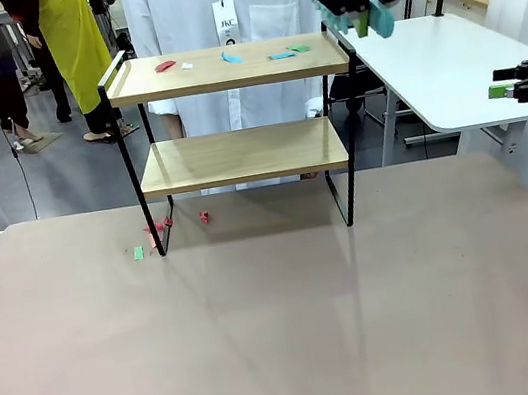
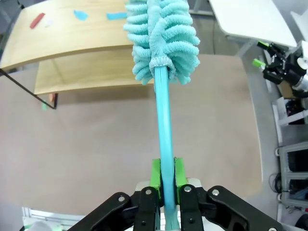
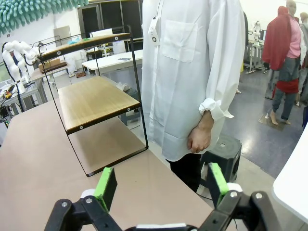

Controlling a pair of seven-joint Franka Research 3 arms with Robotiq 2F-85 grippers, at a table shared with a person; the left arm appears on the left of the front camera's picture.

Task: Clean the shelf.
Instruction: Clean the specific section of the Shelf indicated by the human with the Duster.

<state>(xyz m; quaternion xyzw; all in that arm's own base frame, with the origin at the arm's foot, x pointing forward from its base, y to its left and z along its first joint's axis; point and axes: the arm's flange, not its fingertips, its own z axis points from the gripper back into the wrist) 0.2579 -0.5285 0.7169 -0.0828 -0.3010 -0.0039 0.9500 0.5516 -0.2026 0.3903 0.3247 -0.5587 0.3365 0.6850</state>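
Above the shelf's (image 1: 222, 68) right end, the left gripper (image 1: 360, 14) is a dark blur cut by the top edge. It hides most of the duster (image 2: 162, 43). The scraps (image 1: 231, 58) on the shelf's top board are too small to identify. Right of the shelf, the right gripper (image 1: 500, 83) runs off the picture's edge.

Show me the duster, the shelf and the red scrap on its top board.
duster (image 2: 162, 38): left wrist view, on its fluffy head.
shelf (image 1: 242, 156): front view, on the lower board.
red scrap (image 1: 165, 66): front view, on its middle.
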